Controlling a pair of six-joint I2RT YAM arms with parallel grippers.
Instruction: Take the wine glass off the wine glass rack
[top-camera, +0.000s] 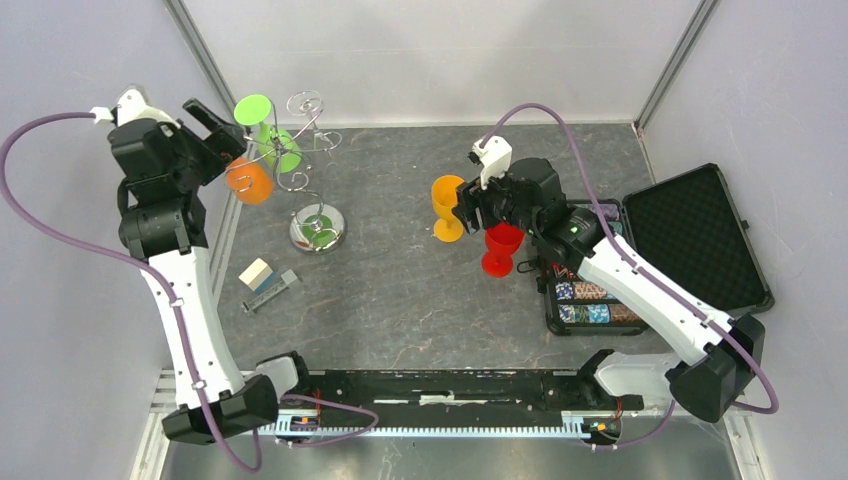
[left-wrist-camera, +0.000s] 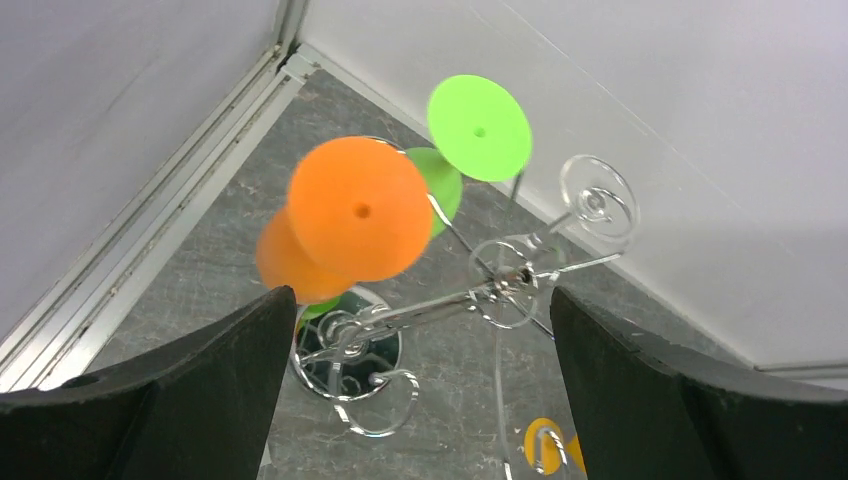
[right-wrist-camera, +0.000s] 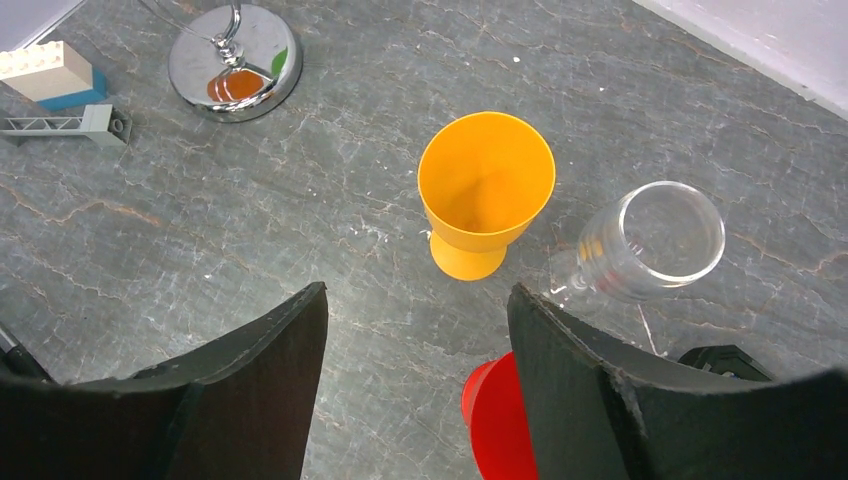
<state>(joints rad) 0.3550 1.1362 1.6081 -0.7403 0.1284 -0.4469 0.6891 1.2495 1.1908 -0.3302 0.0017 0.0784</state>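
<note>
The silver wire wine glass rack (top-camera: 303, 170) stands at the back left on its round shiny base (top-camera: 318, 232). An orange wine glass (top-camera: 250, 180), a green one (top-camera: 268, 128) and a clear one (top-camera: 305, 103) hang from its arms. My left gripper (top-camera: 228, 135) is open and empty, just left of the orange glass. In the left wrist view the orange foot (left-wrist-camera: 360, 210), the green foot (left-wrist-camera: 480, 127) and the rack's stem (left-wrist-camera: 440, 300) lie between and beyond the open fingers. My right gripper (top-camera: 468, 208) is open and empty.
A yellow glass (right-wrist-camera: 485, 190), a red glass (right-wrist-camera: 500, 420) and a clear glass (right-wrist-camera: 650, 245) stand on the table by my right gripper (right-wrist-camera: 418, 295). An open black case (top-camera: 690, 240) is at the right. A small brick (top-camera: 256, 273) and a grey piece (top-camera: 272, 290) lie at the left front.
</note>
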